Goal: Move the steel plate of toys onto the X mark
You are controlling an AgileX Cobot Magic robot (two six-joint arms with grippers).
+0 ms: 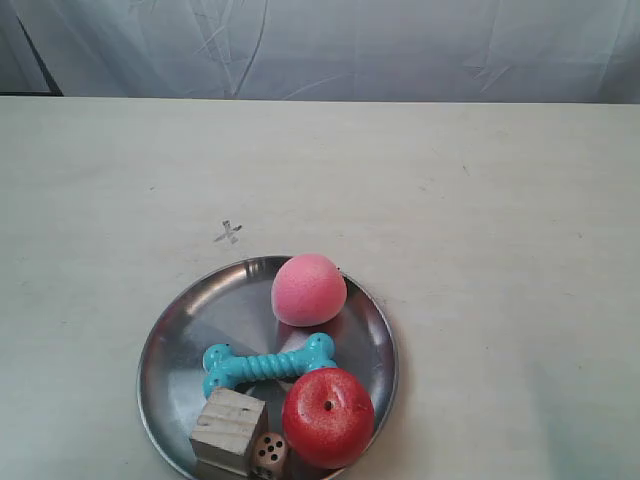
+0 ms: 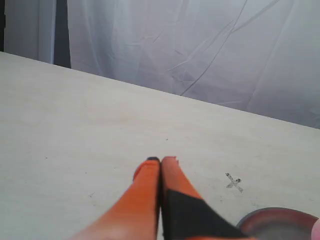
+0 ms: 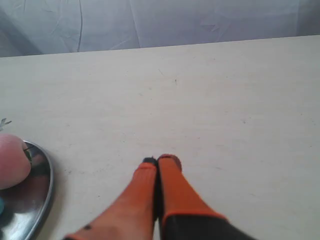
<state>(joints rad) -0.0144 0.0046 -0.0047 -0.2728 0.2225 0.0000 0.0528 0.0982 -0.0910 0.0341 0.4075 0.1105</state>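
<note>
The steel plate [image 1: 180, 330] lies at the near edge of the exterior view, holding the pink ball [image 1: 309, 289], the teal bone [image 1: 266, 366], the red apple [image 1: 328, 417], the wooden cube [image 1: 229, 430] and the brown die [image 1: 268, 454]. The X mark [image 1: 229, 233] is drawn on the table just beyond the plate's far left rim. My left gripper [image 2: 161, 160] is shut and empty above bare table; the X mark [image 2: 233, 182] and plate rim [image 2: 277, 216] show beside it. My right gripper [image 3: 159, 160] is shut and empty, with the plate [image 3: 40, 185] and pink ball [image 3: 12, 160] off to one side. Neither arm shows in the exterior view.
A pale wooden table [image 1: 480, 220] spreads out around the plate. A wrinkled white cloth backdrop [image 1: 350, 45] hangs along its far edge.
</note>
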